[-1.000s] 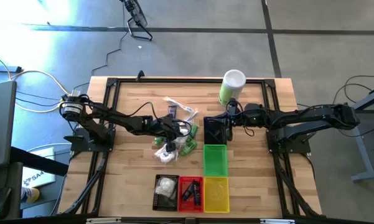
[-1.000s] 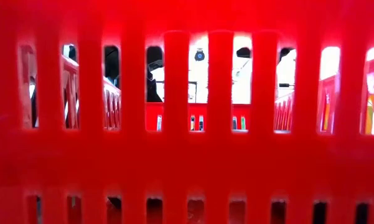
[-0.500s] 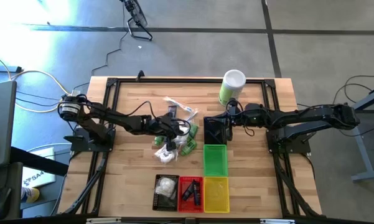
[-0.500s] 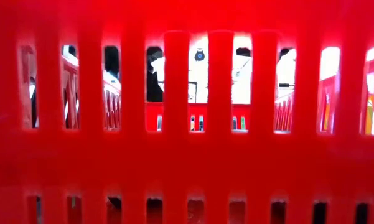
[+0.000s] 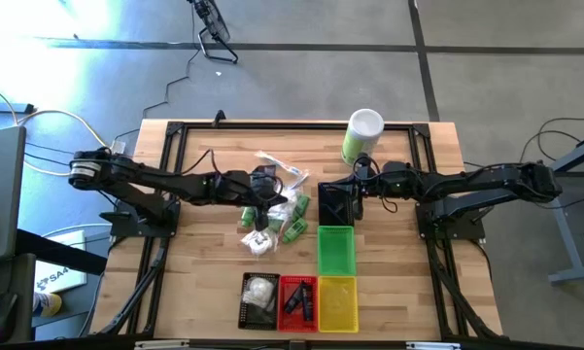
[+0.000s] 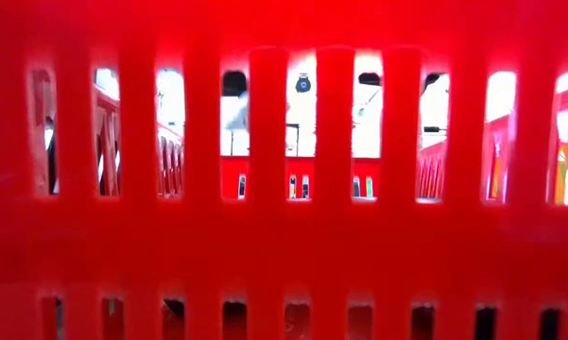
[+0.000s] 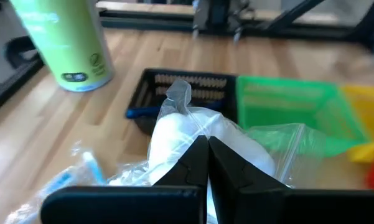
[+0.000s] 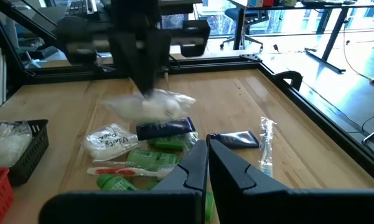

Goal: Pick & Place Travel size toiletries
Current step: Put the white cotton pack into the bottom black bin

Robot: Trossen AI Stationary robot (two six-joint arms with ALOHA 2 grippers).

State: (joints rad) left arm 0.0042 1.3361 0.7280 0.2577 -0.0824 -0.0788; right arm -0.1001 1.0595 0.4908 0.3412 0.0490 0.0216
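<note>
Two arms are over the worktop (image 5: 204, 243), and your left claw (image 5: 272, 199) hangs above the loose pile of toiletries in the middle, fingers pressed together on a white crinkly pouch (image 7: 193, 137) that bulges out just past the tips. From the right wrist view that pouch (image 8: 152, 104) shows as a pale smear under the dark left arm, lifted clear of the heap, though its edges are too blurred to trace. Below it you can pick out a dark blue tube (image 8: 165, 128), a second one (image 8: 234, 140) beside a clear-wrapped stick (image 8: 265, 146), and green bottles (image 8: 146, 158) partly cut off by the right claw's own fingers. Your right claw (image 5: 355, 192) waits over the black basket (image 5: 334, 202) with its fingers together, holding nothing that you can see. Behind it stands the green-and-white canister (image 5: 361, 134), and nearer the front edge sit green (image 5: 336, 251), yellow (image 5: 338, 301) and red (image 5: 297, 297) baskets plus a second black basket (image 5: 259, 297). Your low view is almost entirely blocked by red basket slats (image 6: 284, 236); only slivers of room show through the slots.
</note>
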